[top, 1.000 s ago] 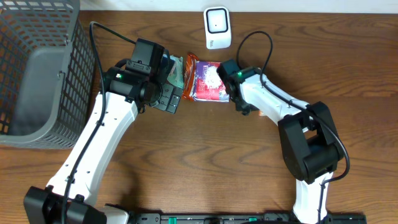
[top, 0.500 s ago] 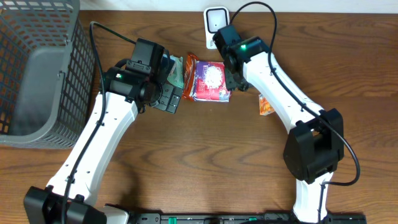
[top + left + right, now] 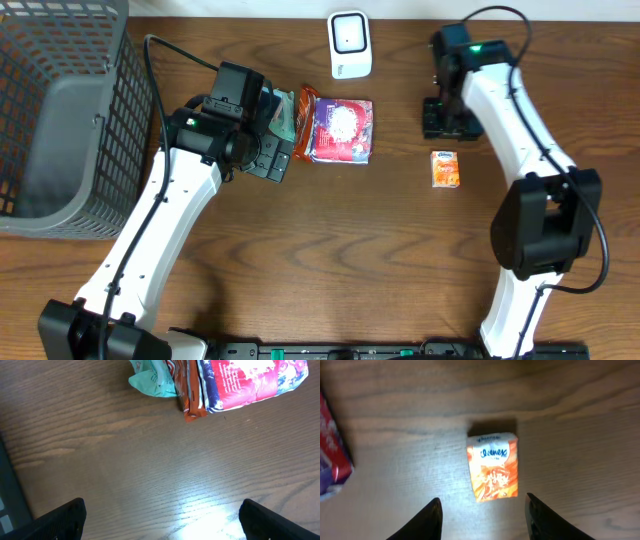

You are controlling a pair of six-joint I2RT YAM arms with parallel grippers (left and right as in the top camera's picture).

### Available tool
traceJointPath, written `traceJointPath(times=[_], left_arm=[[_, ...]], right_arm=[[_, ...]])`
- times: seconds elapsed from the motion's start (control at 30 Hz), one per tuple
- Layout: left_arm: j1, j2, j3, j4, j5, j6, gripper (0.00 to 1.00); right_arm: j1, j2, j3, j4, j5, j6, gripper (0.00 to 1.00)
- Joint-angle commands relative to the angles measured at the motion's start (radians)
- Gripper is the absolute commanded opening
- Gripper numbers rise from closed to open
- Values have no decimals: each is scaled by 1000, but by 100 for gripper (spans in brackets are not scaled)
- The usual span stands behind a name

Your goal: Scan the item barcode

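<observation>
— Orange Kleenex pack (image 3: pixel 493 466): where?
— Flat on the tabletop (image 3: pixel 580 420), untouched, ahead of the spread right pincer (image 3: pixel 483 510); its underside is hidden.
— And the left pincer (image 3: pixel 161 510)?
— Spread too, holding nothing; the snack packets (image 3: pixel 240 382) ahead are cut off at the frame's edge.

**A:** what's the whole setup sitting on?
**B:** dark brown wood-grain counter (image 3: pixel 330 250), gray plastic basket (image 3: pixel 60 120) parked at its left end. Bright glare patch (image 3: pixel 210 527) on the wood, left wrist view.
</observation>
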Motion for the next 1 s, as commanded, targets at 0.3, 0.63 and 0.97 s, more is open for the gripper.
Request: traceJointPath(times=[0.3, 0.63, 0.97], left_arm=[[3, 2, 11, -3, 6, -13, 98], [3, 2, 11, -3, 6, -13, 98], [3, 2, 11, -3, 6, -13, 98]], right_arm=[[54, 3, -152, 90, 124, -6, 41], [119, 4, -386, 320, 272, 22, 48], [131, 3, -434, 360, 235, 22, 10]])
